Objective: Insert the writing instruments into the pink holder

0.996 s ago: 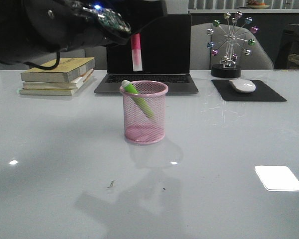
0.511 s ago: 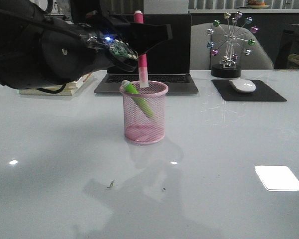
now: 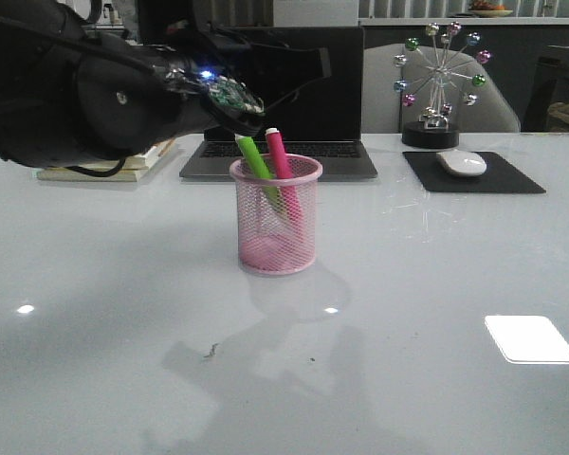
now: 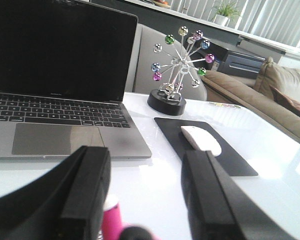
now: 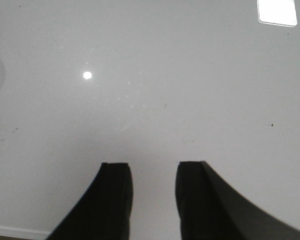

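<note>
Magenta-pink highlighter marker (image 3: 282,166) and bright green highlighter marker (image 3: 256,161) lean inside the round pink wire-mesh holder (image 3: 275,227); above it, the left gripper (image 4: 147,192) gapes wide, empty.

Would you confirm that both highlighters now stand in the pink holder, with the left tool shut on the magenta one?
Not quite: the left tool is open, its fingers apart, gripping nothing, as the left wrist view shows. The rest holds: the magenta highlighter and the green highlighter both stand in the pink holder.

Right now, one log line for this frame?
step: release | left claw: open above pink holder | pink marker, green marker: both in holder | right claw: open, idle
</note>
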`<state>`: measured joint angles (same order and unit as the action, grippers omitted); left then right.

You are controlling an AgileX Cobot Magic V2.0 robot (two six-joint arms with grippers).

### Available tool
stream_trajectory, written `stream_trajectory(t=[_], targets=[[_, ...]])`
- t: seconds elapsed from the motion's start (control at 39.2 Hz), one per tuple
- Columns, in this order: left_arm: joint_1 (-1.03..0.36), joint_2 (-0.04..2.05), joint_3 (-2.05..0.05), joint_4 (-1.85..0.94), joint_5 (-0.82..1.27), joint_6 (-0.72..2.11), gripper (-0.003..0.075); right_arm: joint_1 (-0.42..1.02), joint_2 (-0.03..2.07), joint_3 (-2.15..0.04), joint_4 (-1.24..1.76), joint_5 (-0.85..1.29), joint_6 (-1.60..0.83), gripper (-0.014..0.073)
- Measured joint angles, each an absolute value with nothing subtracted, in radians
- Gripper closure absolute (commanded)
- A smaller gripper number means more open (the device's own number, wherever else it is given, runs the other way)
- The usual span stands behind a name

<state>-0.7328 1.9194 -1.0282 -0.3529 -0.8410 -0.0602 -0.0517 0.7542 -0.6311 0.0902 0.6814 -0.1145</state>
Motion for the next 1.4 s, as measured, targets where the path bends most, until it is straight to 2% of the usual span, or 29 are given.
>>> stream_trajectory(t=[0.28, 0.49, 0.71, 1.05, 1.4], targets=[[-0.654, 1.714, -1.028, -0.283, -0.640, 0.098, 0.0306, -0.052, 0.754, -0.631, 0.090, 0.681, -0.114, 0.0243], [-0.511, 1.478, -1.028, -0.279, -0.438, 0.243, 0.0306, -0.052, 0.754, -0.631, 0.090, 0.681, -0.114, 0.0243], [-0.328, 1.244, -1.001, -0.279, -0.208, 0.276, 0.0306, -0.052, 0.754, -0.631, 0.090, 0.667, -0.114, 0.0243], [-0.099, 0.907, -0.842, -0.262, 0.051, 0.278, 0.0306, -0.052, 0.754, -0.631, 0.090, 0.652, -0.114, 0.0243], [0.002, 0.589, -0.637, -0.256, 0.240, 0.278, 0.0306, -0.052, 0.754, -0.631, 0.088, 0.652, -0.114, 0.0243]])
